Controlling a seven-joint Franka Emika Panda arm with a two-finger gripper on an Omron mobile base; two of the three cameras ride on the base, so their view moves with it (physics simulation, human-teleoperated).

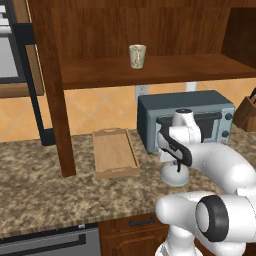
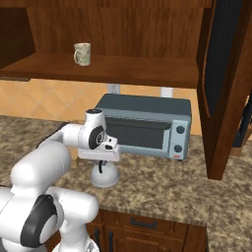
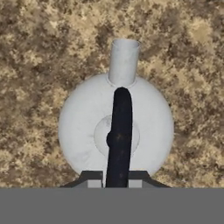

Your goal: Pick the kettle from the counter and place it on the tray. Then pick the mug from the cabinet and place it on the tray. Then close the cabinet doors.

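Observation:
The silvery-white kettle stands on the speckled counter, spout pointing to the top of the hand view. My gripper hangs straight above it, its two fingertips pressed against either side of the thin black handle. From the base, the kettle sits under my hand, in front of the toaster oven. The light-wood tray lies to its left with nothing on it. The cream mug stands on the cabinet shelf. The cabinet doors stand open.
A grey-blue toaster oven stands close behind the kettle. A knife block is at the far right. The open doors hang above the counter on both sides. Drawers with black pulls run below the edge.

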